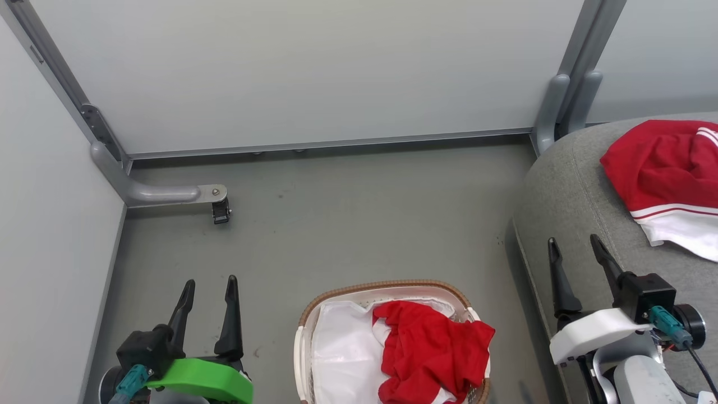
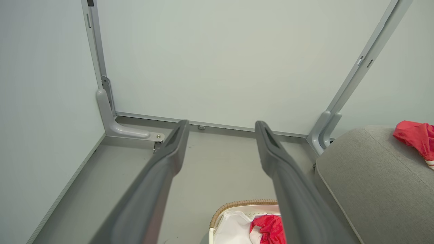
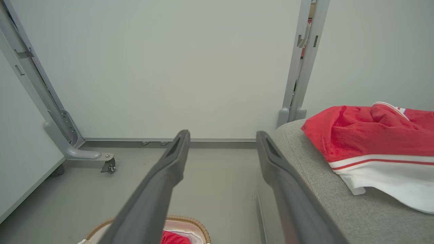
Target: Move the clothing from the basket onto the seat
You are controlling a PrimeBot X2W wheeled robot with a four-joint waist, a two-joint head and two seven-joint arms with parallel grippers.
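One crumpled red garment (image 1: 429, 350) lies in the basket (image 1: 387, 286), on its right side. Part of it hangs over the right rim. Beside it, on the left, is a smooth white liner sheet (image 1: 342, 348). The basket stands on the grey floor (image 1: 336, 224), close to the seat's left edge.

The other piece, a red-and-white garment (image 1: 667, 179), lies on the seat (image 1: 566, 196), toward its far side. Its white band is on the side nearer to me.

My left gripper (image 1: 210, 283) hangs over the floor to the left of the basket, apart from it. Its two fingers are spread wide and hold nothing.

My right gripper (image 1: 572, 241) is at the seat's left edge, near the red-and-white garment but not touching it. Its fingers are wide apart too and hold nothing.

At the far left corner of the floor, a grey foot with a little black wheel (image 1: 220, 212) stands by the pale wall panels (image 1: 336, 73).
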